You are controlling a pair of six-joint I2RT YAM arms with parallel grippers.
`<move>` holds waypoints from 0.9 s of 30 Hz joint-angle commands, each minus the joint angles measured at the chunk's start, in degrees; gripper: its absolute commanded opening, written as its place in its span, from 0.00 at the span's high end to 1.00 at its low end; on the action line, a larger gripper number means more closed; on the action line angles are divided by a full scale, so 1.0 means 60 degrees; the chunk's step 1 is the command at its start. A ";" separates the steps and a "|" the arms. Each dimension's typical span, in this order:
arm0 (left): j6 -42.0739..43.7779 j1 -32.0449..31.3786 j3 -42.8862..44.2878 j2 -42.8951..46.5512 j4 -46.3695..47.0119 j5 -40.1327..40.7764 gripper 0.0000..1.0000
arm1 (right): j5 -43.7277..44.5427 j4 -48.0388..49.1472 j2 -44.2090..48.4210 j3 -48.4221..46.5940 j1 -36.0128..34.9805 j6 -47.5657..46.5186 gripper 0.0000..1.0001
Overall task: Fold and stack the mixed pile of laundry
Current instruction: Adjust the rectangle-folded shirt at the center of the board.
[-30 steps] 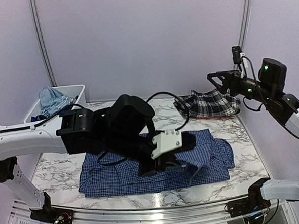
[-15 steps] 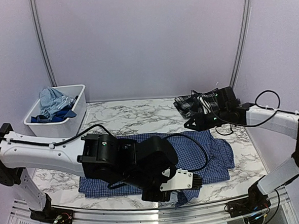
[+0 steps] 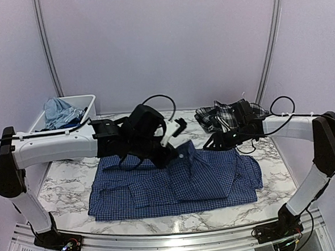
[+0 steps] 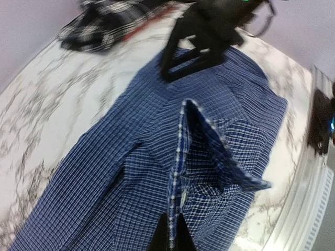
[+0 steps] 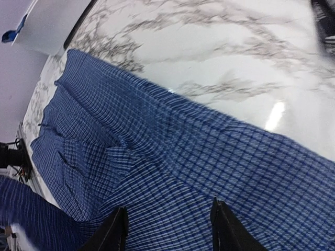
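Note:
The navy small-check shirt lies spread across the marble table. My left gripper is shut on the shirt's button edge and holds a fold of it raised above the rest; in the top view it hangs over the shirt's middle back. My right gripper is open, its two fingers spread low over the shirt's cloth near the far edge with nothing pinched. The black-and-white plaid piece lies bunched at the back right.
A white bin at the back left holds a light blue garment. The right arm stretches low across the back right, next to the plaid piece. The table's near edge runs just below the shirt.
My left gripper has swung from the table's near edge back to the shirt's middle, pulling the held edge with it. My right gripper has come down to hover over the shirt's far edge.

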State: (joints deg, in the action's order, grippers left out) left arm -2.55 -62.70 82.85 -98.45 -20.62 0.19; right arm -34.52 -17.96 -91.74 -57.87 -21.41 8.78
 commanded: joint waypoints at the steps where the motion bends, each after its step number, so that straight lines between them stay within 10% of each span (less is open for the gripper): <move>1: -0.2583 0.1097 -0.1524 0.0911 0.1531 -0.0389 1.00 | 0.0512 -0.0987 -0.0129 -0.0448 0.0961 -0.0459 0.49; 14: -0.5063 0.2969 -0.5755 0.2577 0.3564 0.1558 1.00 | 0.1831 -0.1858 -0.1851 -0.0543 0.1188 -0.0981 0.51; 27: -0.5726 0.3100 -0.6246 0.2051 0.2720 0.2637 1.00 | 0.1829 -0.2357 -0.0282 -0.2058 0.1166 -0.0754 0.50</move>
State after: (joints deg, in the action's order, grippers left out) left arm -34.98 -44.56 44.66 -84.53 -0.91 11.16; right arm -23.27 -30.17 -98.26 -65.34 -14.33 4.34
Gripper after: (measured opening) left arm 0.008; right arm 0.500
